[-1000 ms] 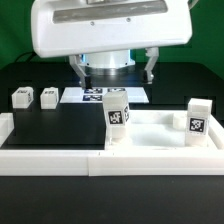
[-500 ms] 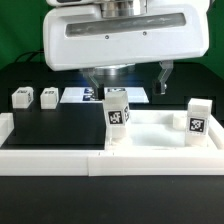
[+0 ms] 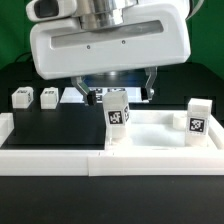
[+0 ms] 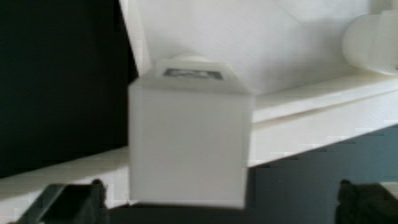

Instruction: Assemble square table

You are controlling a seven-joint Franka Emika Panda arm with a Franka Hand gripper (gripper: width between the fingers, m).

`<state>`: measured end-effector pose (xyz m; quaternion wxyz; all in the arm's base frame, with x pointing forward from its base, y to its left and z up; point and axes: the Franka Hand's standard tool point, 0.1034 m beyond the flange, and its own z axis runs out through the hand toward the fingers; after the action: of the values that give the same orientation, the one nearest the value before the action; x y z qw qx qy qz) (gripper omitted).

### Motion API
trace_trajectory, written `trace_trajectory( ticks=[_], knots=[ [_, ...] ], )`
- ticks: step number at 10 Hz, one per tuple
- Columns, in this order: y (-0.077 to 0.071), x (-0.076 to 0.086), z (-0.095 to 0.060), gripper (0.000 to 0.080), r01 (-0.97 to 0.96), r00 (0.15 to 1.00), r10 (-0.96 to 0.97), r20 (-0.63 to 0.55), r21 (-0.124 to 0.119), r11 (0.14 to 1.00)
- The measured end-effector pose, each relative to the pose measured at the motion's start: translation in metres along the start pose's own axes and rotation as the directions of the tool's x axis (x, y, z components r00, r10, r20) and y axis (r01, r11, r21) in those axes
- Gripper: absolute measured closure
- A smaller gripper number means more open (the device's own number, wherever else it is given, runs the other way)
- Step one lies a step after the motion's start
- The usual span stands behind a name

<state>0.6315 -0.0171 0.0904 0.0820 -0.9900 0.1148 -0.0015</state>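
Observation:
The white square tabletop (image 3: 160, 138) lies tray-like at the exterior view's right. One tagged white leg (image 3: 118, 114) stands upright at its near corner on the exterior view's left. A second leg (image 3: 197, 118) stands upright at the right side. My gripper (image 3: 122, 94) hangs open just above and behind the first leg, one finger on each side and apart from it. In the wrist view that leg (image 4: 185, 138) fills the middle, in front of the tabletop (image 4: 267, 45). The gripper (image 4: 217, 207) has nothing between its dark fingertips (image 4: 71, 205).
Two more tagged legs (image 3: 22, 97) (image 3: 48, 96) lie on the black table at the exterior view's far left. The marker board (image 3: 76, 95) lies behind, partly hidden by the gripper. A long white border rail (image 3: 50, 158) runs along the front, with a side piece (image 3: 5, 125) at the left.
The gripper has come down over the upright leg, its fingers now level with the leg's top. It stayed open. The legs and tabletop have not moved.

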Motion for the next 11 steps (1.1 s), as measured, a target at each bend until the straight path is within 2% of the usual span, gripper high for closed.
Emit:
trace_trajectory(
  ticks=[2,5,7,8,9,11],
  knots=[
    [0.0017,-0.0074,0.0084,0.0151,0.001,1.0,-0.001,0.002,-0.007,1.0],
    [-0.0001,-0.0079,0.0086,0.0151,0.004,1.0,-0.004,0.003,-0.007,1.0],
    [-0.0005,-0.008,0.0087,0.0412,-0.015,1.0,0.015,0.003,-0.006,1.0],
    [-0.0016,-0.0081,0.0089,0.0412,-0.116,0.993,0.116,0.003,-0.003,0.993],
    [-0.0024,-0.0083,0.009,0.0509,-0.213,0.977,0.213,0.004,0.0,0.977],
    [-0.0047,-0.0085,0.0108,0.0509,-0.363,0.932,0.363,0.002,0.005,0.932]
  ],
)
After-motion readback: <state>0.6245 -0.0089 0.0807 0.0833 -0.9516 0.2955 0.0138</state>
